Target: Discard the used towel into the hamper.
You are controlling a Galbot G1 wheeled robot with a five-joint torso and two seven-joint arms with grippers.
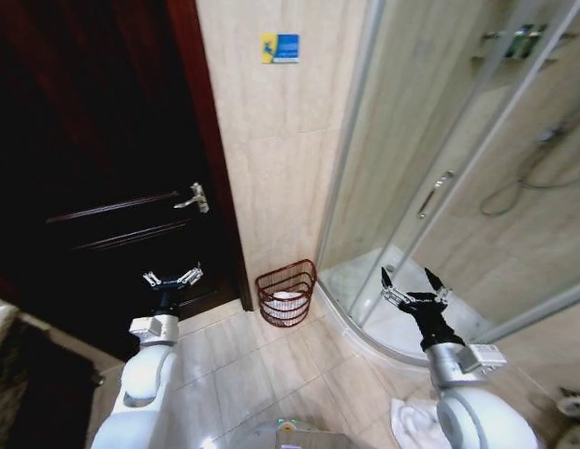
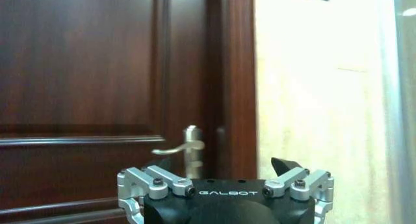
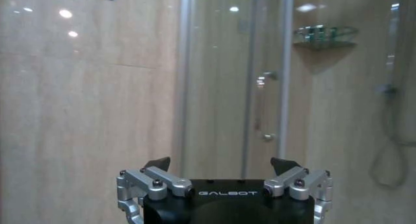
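The small round reddish-brown openwork hamper [image 1: 286,293] stands on the beige tiled floor [image 1: 243,374] against the beige tiled wall [image 1: 271,168], ahead of and between both end effectors, with white material inside. A crumpled white towel [image 1: 413,418] lies on the floor below and behind the right end effector [image 1: 410,281], beside that arm. The right end effector is raised, fingers spread wide, holding nothing, facing the curved glass shower enclosure [image 1: 440,178]. The left end effector [image 1: 174,277] is likewise wide open and empty, facing the dark wooden door [image 1: 94,168] with its metal lever handle [image 1: 194,198]. Open floor separates the hamper from both arms.
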